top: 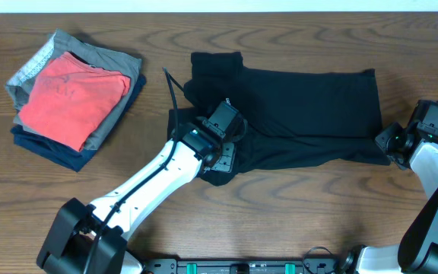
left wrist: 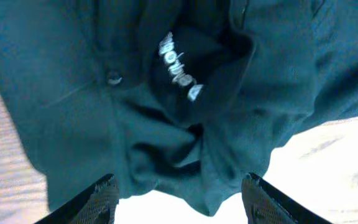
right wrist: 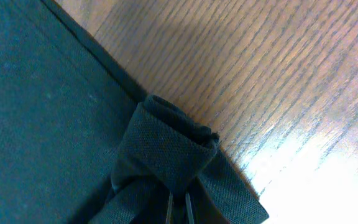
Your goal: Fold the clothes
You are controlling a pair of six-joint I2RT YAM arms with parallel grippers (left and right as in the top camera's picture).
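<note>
Starting at the near edge: the left arm (top: 147, 186) reaches up from the bottom left corner, and its left tool (top: 223, 141) sits over the bunched-up left end of the black shirt (top: 310, 106). In the left wrist view its fingers (left wrist: 101, 199) are spread wide with nothing pinched, just rumpled fabric below them. You can see the small white lettering (left wrist: 179, 65) on a fold there, plus a little button (left wrist: 114, 78).

Over on the right, the right tool (right wrist: 179, 211) is pressed together on a rolled-up wad at the near right corner of the shirt. From the right wrist view it's clearly pinching that cloth, with the shirt's edge running diagonally away across the wood.

The shirt itself lies across the middle and right of the worktop (top: 295, 30) as a rough flat rectangle. It's smooth on the right half and wrinkled toward the left, with a flap sticking out at the far left corner.

Further back on the left, well apart from the shirt, is a stack of folded garments: a red one (top: 71, 95) on top, a grey one (top: 120, 65) under it and a navy one (top: 59, 152) at the bottom.
</note>
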